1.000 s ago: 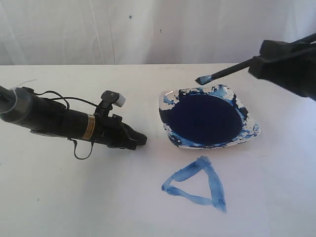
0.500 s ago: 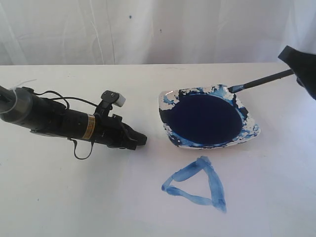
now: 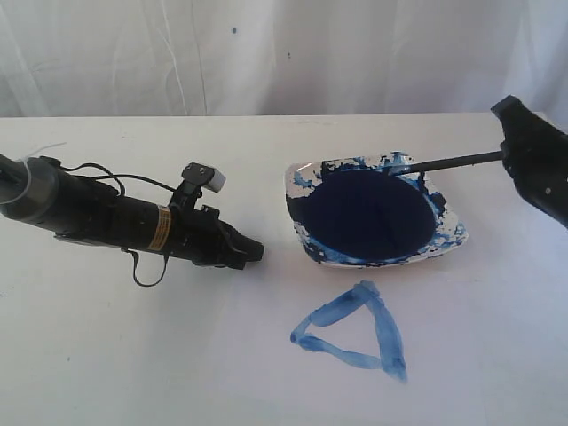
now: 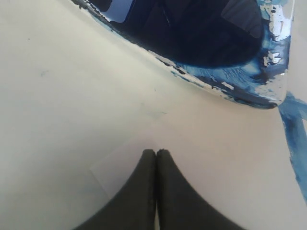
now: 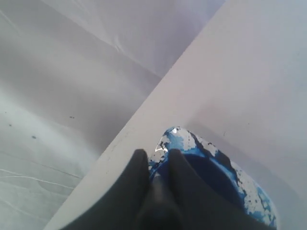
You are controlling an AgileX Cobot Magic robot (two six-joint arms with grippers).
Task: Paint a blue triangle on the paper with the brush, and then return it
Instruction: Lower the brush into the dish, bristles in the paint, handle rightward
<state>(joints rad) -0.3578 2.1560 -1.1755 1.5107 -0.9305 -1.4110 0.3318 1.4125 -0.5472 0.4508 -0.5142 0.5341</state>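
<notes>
one paper (image 3: 133, 355), white, flat, carrying the rest. one dish (image 3: 295, 177), navy pool, rim smeared. one blue triangle (image 3: 388, 337), hollow, streaky, closed on all sides, on the paper just beside the dish. one brush (image 3: 453, 161), thin, black, tip on the dish rim, handle clenched in the right end effector (image 5: 157, 165). left end effector (image 4: 156, 158) pinched together, empty. step judged: returning the brush; next calls for release, then a clean withdrawal.

The dish (image 3: 454, 232) sits on the paper (image 3: 222, 355) between my left pincer (image 3: 253, 253) and my right pincer (image 3: 508, 153). From the right one the brush (image 3: 453, 161) reaches onto the dish's far rim. The triangle (image 3: 386, 333) lies on the paper near the dish's front edge.
</notes>
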